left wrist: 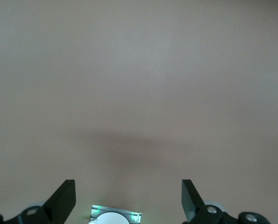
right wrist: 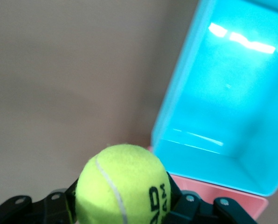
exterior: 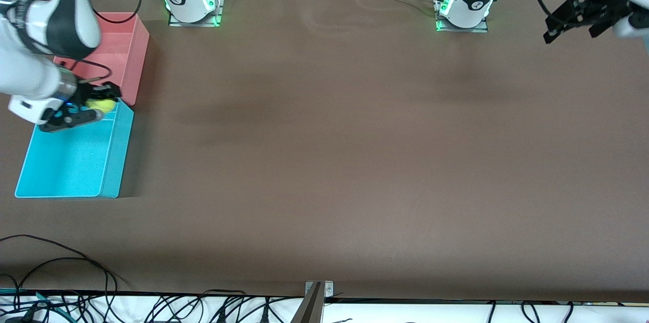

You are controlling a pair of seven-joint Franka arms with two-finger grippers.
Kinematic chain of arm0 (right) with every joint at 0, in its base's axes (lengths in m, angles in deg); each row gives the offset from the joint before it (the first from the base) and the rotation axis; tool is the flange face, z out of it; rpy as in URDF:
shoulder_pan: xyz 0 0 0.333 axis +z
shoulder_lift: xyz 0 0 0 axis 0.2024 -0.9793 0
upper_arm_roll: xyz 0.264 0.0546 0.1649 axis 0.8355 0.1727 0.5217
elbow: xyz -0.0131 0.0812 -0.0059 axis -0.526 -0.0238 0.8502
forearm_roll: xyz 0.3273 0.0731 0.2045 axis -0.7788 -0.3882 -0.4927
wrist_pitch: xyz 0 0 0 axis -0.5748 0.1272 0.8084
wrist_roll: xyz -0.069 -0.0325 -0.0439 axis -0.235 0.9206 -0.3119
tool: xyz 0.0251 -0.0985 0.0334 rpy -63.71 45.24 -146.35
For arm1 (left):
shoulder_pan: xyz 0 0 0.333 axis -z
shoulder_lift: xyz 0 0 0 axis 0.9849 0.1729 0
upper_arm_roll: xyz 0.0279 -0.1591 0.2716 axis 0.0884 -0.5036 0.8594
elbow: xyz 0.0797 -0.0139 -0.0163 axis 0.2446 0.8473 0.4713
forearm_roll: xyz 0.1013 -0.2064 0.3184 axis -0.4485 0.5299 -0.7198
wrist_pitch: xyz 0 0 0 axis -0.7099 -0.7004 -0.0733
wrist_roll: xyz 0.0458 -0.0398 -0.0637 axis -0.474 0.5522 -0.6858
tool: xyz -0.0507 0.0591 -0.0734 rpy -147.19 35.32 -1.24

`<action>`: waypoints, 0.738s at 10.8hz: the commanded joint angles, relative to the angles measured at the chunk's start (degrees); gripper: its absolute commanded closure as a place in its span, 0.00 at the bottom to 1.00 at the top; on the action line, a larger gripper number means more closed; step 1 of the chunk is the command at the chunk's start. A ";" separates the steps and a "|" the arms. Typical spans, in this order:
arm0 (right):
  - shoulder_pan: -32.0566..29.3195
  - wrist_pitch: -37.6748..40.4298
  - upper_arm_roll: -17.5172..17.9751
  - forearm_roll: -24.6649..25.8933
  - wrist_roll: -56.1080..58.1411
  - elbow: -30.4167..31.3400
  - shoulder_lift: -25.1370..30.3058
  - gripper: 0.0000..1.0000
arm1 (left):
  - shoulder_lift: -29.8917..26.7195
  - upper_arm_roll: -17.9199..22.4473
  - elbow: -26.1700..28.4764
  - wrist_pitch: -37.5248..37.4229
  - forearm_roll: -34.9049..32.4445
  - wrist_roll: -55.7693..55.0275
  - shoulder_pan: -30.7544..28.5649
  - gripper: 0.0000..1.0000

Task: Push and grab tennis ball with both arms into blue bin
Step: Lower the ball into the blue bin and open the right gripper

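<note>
Here, reading the front view from its left edge, you see the right gripper (exterior: 86, 107) clenched on the tennis ball (exterior: 101, 105), held in the air over the end of the blue bin (exterior: 115, 160) that adjoins the pink bin (exterior: 139, 54). The ball is gripped on its sides, which probably keeps it steady until it hangs clear of the bin wall for release. In the right wrist view the ball (right wrist: 123, 184) fills the span between the fingers, with the blue bin (right wrist: 176, 93) open below. Across the bare table (exterior: 329, 160), the left gripper (exterior: 573, 21) waits above the left arm's end, fingers spread and empty. You cannot see the right gripper's fingertips behind the ball, and the left arm is cut off by the frame edge.
</note>
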 commanded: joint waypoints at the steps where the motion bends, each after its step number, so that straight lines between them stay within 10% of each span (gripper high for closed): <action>1: -0.91 -0.64 -7.44 -0.31 10.27 -0.13 -3.46 0.80 | 5.36 0.92 -4.33 0.66 1.84 -1.25 0.45 0.00; 8: -16.21 -6.98 -7.45 -24.54 39.27 -0.39 -19.80 0.80 | 5.36 1.01 -4.59 1.47 2.92 -0.47 -0.69 0.00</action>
